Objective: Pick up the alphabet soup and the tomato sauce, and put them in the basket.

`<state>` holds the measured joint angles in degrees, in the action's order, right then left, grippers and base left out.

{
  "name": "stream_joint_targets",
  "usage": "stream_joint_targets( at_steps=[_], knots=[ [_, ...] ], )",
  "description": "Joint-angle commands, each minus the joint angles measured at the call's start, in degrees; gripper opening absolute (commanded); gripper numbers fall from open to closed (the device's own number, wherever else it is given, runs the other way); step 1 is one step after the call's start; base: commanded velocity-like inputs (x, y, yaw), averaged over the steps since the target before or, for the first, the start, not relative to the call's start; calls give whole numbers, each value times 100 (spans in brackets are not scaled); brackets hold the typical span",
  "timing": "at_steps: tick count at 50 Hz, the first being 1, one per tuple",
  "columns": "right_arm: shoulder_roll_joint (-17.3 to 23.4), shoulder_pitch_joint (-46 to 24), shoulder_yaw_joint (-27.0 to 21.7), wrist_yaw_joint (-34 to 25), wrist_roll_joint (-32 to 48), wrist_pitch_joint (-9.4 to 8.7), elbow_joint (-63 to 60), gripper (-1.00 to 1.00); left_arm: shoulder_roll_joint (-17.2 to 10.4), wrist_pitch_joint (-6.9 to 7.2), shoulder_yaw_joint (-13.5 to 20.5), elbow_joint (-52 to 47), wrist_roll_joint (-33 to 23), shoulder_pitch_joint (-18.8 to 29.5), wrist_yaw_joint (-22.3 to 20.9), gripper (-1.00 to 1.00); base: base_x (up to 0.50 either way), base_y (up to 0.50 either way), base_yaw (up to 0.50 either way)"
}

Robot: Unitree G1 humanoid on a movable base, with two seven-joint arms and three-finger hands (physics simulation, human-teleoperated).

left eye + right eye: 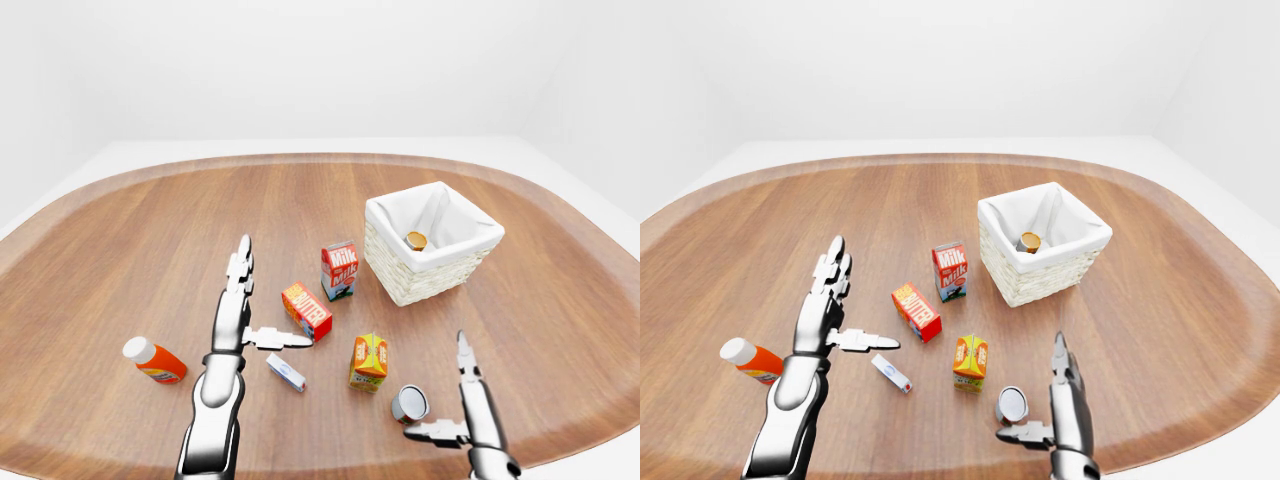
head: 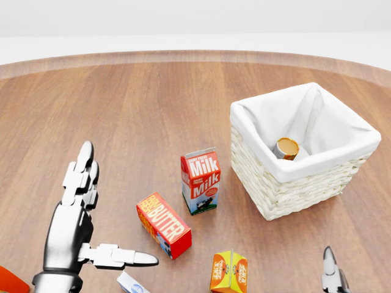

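Wooden tabletop (image 1: 120, 230) near its lower edge holds a silver can (image 1: 409, 404) just beside the empty, spread-fingered right hand (image 1: 470, 415), left hand (image 1: 240, 300) likewise splayed, head view shows "Milk" carton (image 2: 200, 181), "BUTTER" box (image 2: 163, 224), another can (image 2: 286, 148) half-hidden inside the basket (image 2: 287, 189), can labels unreadable.

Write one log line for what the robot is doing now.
one can in basket | other can on table by right hand | both hands open, left hand idle
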<state>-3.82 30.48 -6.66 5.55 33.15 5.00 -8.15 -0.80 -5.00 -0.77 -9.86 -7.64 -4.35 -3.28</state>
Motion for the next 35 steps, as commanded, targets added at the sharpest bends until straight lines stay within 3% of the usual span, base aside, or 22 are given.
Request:
stream_joint_targets(
  at_steps=[1, 35],
  knots=[
    [43, 39, 120, 208, 195, 0, 47, 100, 3, 0, 21, -41, 50, -30, 7, 100, 0, 0, 0],
    [331, -93, 645, 1071, 866, 0, 275, 100, 5, 0, 10, -75, 52, -43, -12, 100, 0, 0, 0]
  ],
)
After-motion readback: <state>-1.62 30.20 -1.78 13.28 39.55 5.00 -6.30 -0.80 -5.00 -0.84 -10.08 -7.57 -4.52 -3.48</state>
